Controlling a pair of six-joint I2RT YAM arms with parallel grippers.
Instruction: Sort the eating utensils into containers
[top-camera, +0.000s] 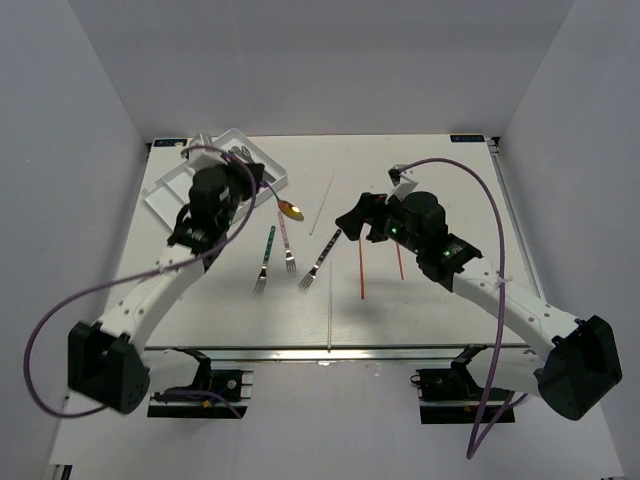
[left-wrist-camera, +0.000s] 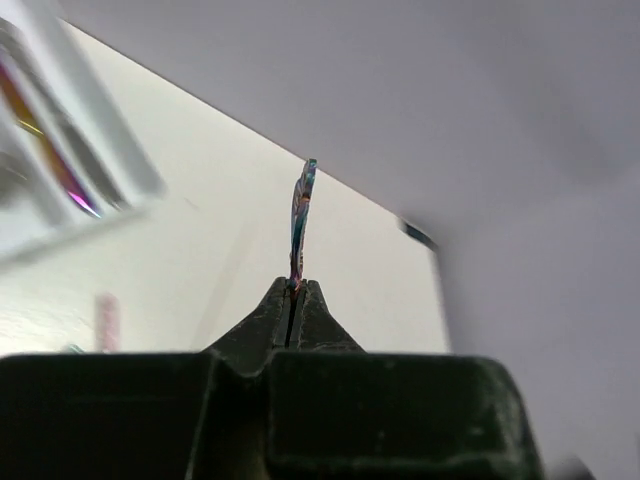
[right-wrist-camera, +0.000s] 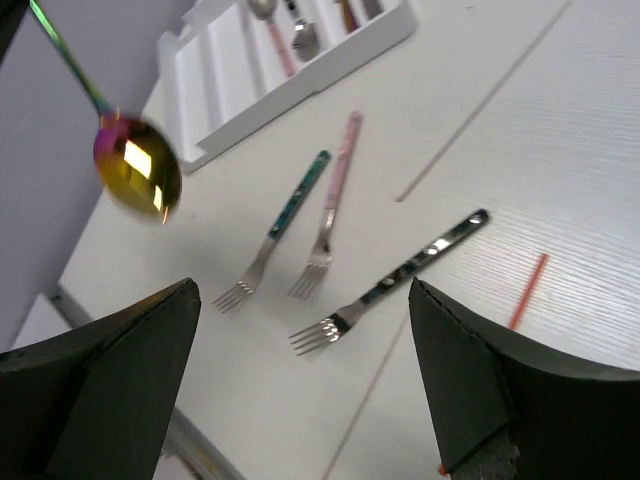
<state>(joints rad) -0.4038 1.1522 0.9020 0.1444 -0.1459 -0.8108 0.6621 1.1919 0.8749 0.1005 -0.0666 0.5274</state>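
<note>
My left gripper (top-camera: 254, 182) (left-wrist-camera: 295, 290) is shut on the thin handle of an iridescent spoon (left-wrist-camera: 301, 210). The spoon's gold bowl (top-camera: 291, 209) (right-wrist-camera: 137, 178) hangs in the air just right of the white tray (top-camera: 273, 171) (right-wrist-camera: 300, 75). The tray's long compartments hold a few utensils. My right gripper (top-camera: 350, 222) (right-wrist-camera: 300, 370) stands open above the table, nothing between its fingers. Below it lie a teal-handled fork (top-camera: 266, 258) (right-wrist-camera: 277, 226), a pink-handled fork (top-camera: 287, 245) (right-wrist-camera: 331, 205) and a black-handled fork (top-camera: 320, 260) (right-wrist-camera: 400, 285).
Two red sticks (top-camera: 361, 270) (top-camera: 400, 262) lie on the table under the right arm; one red stick (right-wrist-camera: 527, 292) shows in the right wrist view. A thin pale stick (top-camera: 322, 205) lies behind the forks. Grey walls stand on three sides.
</note>
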